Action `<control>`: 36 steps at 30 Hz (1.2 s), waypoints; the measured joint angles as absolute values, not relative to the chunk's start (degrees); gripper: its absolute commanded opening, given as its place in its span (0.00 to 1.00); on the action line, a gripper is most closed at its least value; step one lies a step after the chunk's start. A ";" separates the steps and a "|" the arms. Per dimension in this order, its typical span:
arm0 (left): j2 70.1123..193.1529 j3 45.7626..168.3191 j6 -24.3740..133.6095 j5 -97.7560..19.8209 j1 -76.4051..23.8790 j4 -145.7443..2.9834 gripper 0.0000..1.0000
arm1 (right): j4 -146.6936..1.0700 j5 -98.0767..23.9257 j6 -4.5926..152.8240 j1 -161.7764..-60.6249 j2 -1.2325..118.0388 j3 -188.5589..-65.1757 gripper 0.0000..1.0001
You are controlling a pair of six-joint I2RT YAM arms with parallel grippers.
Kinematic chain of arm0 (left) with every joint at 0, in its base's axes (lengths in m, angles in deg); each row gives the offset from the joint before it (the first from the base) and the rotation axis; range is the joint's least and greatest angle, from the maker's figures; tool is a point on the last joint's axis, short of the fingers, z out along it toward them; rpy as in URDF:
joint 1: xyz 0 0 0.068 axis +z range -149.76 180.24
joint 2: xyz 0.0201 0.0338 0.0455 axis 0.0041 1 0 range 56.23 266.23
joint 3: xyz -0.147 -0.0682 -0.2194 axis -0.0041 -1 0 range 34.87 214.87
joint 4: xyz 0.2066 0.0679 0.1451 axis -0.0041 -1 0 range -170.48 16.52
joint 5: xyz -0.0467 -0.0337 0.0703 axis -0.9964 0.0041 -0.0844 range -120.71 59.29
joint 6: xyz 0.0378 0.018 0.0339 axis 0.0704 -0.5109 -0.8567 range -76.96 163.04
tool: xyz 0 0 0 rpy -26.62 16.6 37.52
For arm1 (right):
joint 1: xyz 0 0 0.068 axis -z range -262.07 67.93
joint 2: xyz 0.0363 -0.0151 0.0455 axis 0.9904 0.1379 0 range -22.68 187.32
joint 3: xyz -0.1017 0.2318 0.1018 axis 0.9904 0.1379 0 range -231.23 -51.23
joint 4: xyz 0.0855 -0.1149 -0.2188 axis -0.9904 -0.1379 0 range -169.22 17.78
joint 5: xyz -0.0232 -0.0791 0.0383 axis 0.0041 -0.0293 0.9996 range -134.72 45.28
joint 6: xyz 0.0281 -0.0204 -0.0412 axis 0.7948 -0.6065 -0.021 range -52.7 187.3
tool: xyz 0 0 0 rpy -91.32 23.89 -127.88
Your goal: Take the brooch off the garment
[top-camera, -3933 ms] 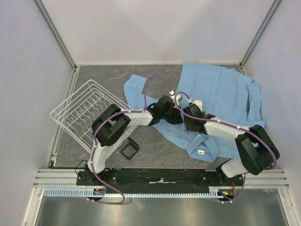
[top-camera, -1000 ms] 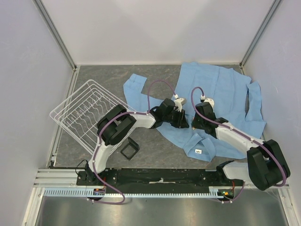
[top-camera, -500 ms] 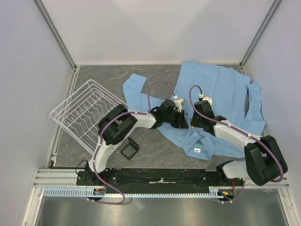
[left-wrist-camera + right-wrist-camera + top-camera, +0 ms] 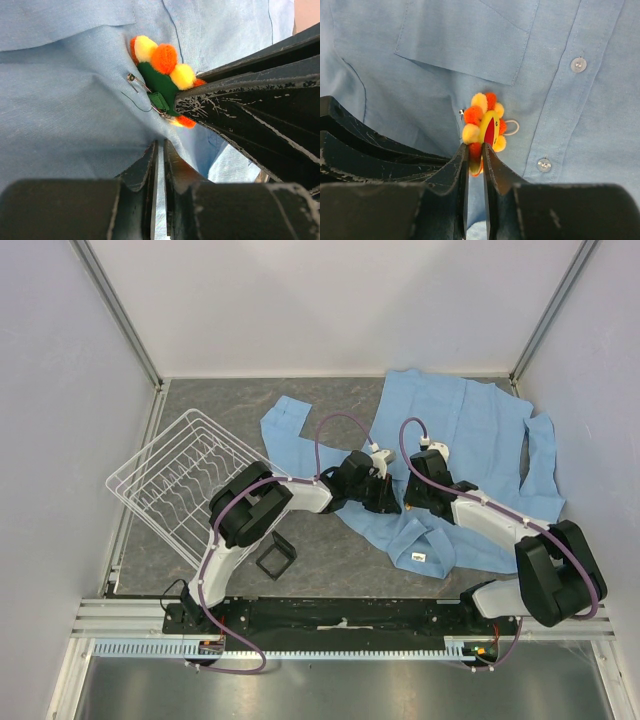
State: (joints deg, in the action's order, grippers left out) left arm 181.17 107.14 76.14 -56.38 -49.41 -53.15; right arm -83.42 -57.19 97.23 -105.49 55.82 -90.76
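Observation:
The light blue garment (image 4: pixel 470 455) lies spread at the back right of the table. The brooch (image 4: pixel 484 131), orange and yellow pompom petals round a red and yellow centre, sits on the cloth below the chest pocket, tipped on edge. My right gripper (image 4: pixel 475 150) is shut on its lower edge. In the left wrist view the brooch (image 4: pixel 162 67) shows its green back and a safety pin through the cloth. My left gripper (image 4: pixel 160 147) is shut on a fold of the garment (image 4: pixel 70 100) just beside the brooch. In the top view both grippers meet over the shirt front (image 4: pixel 403 502).
A white wire dish rack (image 4: pixel 185 480) lies tilted at the left. A small black square frame (image 4: pixel 275 554) sits near the front, left of the shirt. The shirt's white collar label (image 4: pixel 421 557) faces the near edge. Grey walls close in the table.
Over the last seconds both arms stayed close together on the shirt front. In the last half second they barely moved; the right gripper edged slightly left toward the left one.

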 measured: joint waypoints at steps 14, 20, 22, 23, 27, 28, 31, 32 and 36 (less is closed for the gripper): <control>181.17 107.14 76.18 -56.36 -49.41 -53.15 0.14 | -83.48 -57.23 97.08 -105.47 56.04 -91.05 0.20; 181.17 107.14 76.18 -56.31 -49.39 -53.19 0.14 | -83.90 -57.58 95.97 -105.49 55.60 -91.05 0.20; 181.17 107.14 76.16 -56.31 -49.39 -53.21 0.15 | -84.29 -57.71 95.46 -105.49 55.25 -91.05 0.20; 181.17 107.14 76.16 -56.33 -49.39 -53.21 0.15 | -84.53 -57.73 95.07 -105.49 55.08 -91.05 0.20; 181.17 107.14 76.16 -56.33 -49.39 -53.26 0.15 | -85.71 -57.73 93.65 -105.47 54.23 -91.05 0.19; 181.17 107.14 76.16 -56.33 -49.39 -53.26 0.15 | -86.06 -57.73 93.32 -105.49 54.05 -91.05 0.19; 181.17 107.14 76.16 -56.36 -49.39 -53.26 0.15 | -86.67 -57.71 92.08 -105.49 53.92 -91.11 0.19; 181.17 107.14 76.16 -56.36 -49.39 -53.26 0.15 | -86.94 -57.69 91.55 -105.49 53.92 -91.26 0.19; 181.17 107.14 76.16 -56.36 -49.39 -53.26 0.15 | -88.73 -57.69 89.74 -105.49 54.27 -92.90 0.20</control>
